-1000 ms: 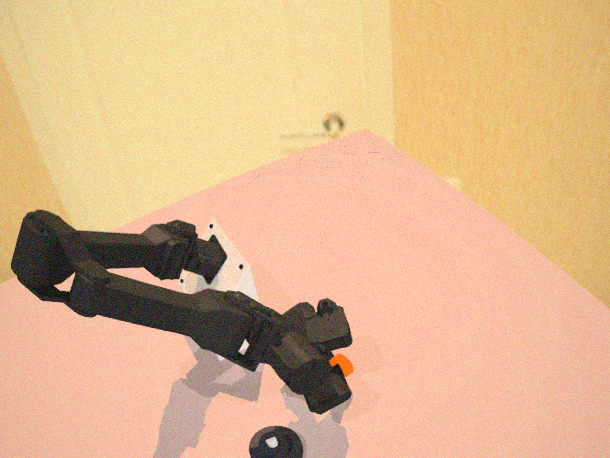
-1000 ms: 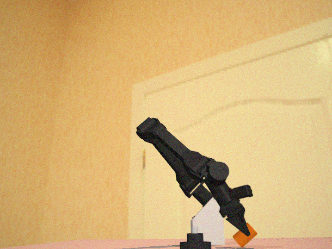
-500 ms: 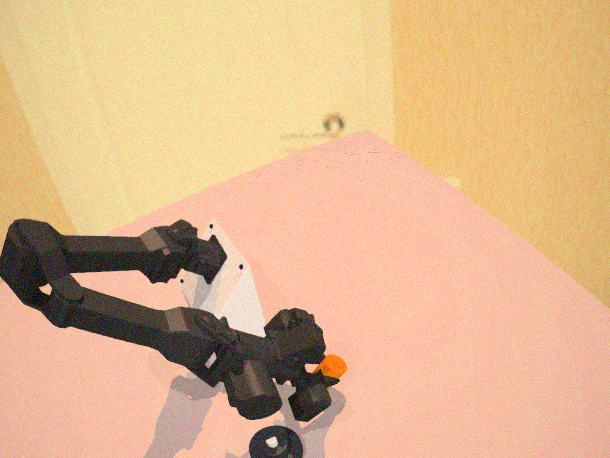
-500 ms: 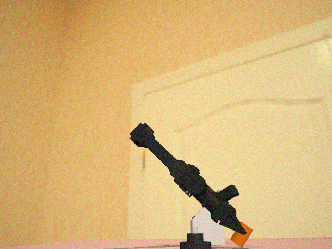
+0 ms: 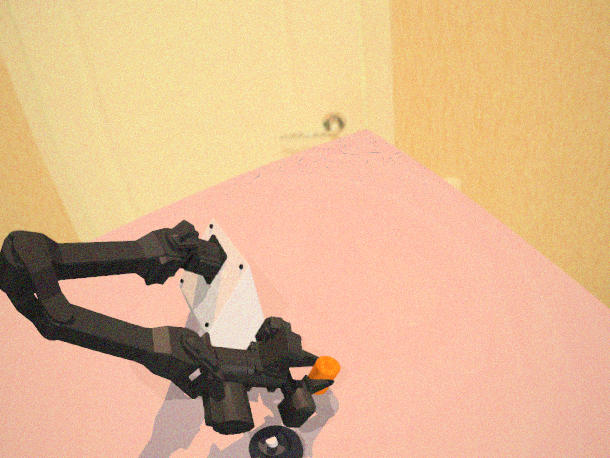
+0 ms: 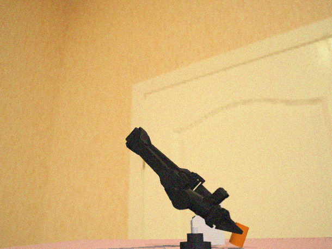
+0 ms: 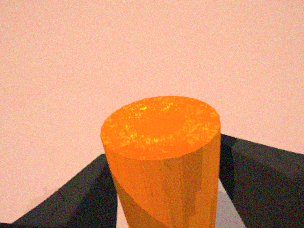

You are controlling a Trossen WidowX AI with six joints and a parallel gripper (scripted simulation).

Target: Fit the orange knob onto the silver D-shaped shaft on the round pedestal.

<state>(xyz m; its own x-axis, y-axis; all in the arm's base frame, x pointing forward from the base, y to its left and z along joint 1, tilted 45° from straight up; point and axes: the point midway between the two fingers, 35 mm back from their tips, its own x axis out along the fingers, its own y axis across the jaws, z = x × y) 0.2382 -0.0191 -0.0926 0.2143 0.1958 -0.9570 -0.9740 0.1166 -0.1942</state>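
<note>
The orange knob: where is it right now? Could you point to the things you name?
The orange knob (image 5: pixel 327 368) (image 6: pixel 240 236) (image 7: pixel 165 175) is held tilted between the jaws; in the top view it sits above and to the right of the round pedestal (image 5: pixel 256 446).

Arm folded, wrist slanting downward, jaws (image 5: pixel 325 371) (image 6: pixel 241 232) gripping
</note>
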